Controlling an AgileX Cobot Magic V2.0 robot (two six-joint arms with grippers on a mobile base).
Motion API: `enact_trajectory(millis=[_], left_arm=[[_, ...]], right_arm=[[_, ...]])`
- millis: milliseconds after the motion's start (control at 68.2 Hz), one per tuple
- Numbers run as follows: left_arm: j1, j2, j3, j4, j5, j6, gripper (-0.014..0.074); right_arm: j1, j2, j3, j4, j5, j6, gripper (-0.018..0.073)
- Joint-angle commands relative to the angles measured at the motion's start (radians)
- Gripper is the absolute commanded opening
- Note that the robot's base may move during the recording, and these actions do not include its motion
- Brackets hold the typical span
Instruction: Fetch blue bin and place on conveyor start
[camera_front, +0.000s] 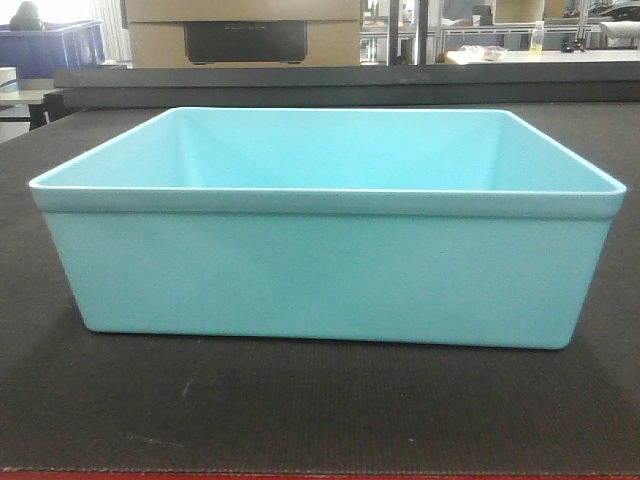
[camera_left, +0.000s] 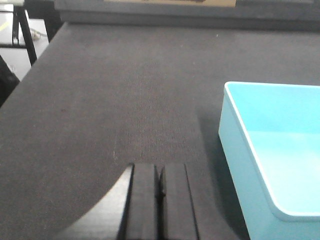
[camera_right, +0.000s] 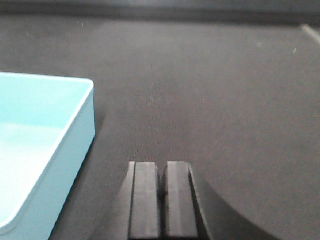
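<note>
Turquoise plastic blue bin (camera_front: 330, 265) standing upright and empty on the dark woven conveyor start (camera_front: 320, 410), its long axis running left to right across the front view. Left end effector (camera_left: 160, 192) clenched, holding nothing, with the bin just beside it to its right. Right end effector (camera_right: 161, 192) likewise clenched, bin to its left. Neither touches the bin, and neither arm is clearly nearer.

Warehouse-like lab: wide dark belt (camera_front: 300, 410), cardboard box (camera_front: 243, 30), benches (camera_front: 540, 55) behind.
</note>
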Motion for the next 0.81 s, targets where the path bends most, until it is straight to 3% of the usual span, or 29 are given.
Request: enact_trajectory(millis=[0,176,792], left_arm=[[0.004,-0.066,0.030,0.009,-0.041,0.003,-0.0111],[0.004,-0.136,0.056,0.010,-0.053,0.003,-0.0111],[0.004,-0.140,0.056,0.010,-0.064,0.003,-0.0111]], right_arm=[[-0.001,-0.097,0.019,-0.015,-0.039,-0.010,-0.0162],[-0.001,-0.191,0.020,-0.015,-0.041,-0.010,-0.0162],[-0.001,-0.191,0.020,-0.015,-0.048,-0.010,-0.0162]])
